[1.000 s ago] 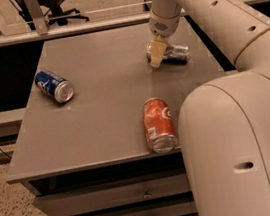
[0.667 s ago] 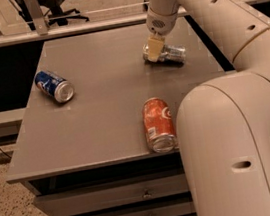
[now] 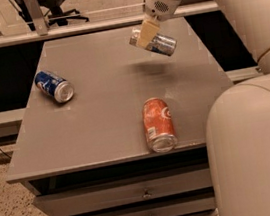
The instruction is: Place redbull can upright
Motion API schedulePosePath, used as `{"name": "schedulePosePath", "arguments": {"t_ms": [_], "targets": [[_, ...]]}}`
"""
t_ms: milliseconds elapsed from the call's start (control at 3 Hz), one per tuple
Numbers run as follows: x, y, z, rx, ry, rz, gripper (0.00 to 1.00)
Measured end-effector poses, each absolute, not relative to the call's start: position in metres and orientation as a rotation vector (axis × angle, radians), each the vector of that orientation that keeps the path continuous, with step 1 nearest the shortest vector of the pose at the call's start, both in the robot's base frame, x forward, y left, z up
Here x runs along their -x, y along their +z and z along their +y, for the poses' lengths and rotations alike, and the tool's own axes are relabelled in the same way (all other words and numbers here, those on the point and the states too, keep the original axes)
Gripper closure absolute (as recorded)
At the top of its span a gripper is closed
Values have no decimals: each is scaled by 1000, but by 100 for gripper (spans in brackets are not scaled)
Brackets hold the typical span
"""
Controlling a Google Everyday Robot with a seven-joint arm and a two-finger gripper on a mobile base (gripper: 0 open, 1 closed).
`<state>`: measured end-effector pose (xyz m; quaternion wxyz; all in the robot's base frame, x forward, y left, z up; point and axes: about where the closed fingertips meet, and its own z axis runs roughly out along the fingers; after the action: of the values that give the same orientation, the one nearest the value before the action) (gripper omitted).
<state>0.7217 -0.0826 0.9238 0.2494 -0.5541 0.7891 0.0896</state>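
Note:
The redbull can (image 3: 158,43), slim and silver with blue patches, hangs on its side in the air above the far right part of the grey table (image 3: 105,114). My gripper (image 3: 145,33) is shut on the can near its left end, with its tan fingers (image 3: 146,30) across the can's body. The can tilts slightly, right end lower. Its shadow falls on the tabletop below.
A wider dark blue can (image 3: 54,85) lies on its side at the table's left. An orange-red can (image 3: 158,124) lies on its side near the front edge. My arm's large white body (image 3: 258,152) fills the right foreground. Drawers are below the tabletop.
My gripper has closed on the redbull can, which lay on the table, and lifted it up and to the left. The other cans have not moved.

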Motion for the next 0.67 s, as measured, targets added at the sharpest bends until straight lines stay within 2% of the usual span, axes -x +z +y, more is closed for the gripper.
{"name": "schedulePosePath", "arguments": {"t_ms": [667], "targets": [[-695, 969, -87, 1264, 691, 1726, 100]]}}
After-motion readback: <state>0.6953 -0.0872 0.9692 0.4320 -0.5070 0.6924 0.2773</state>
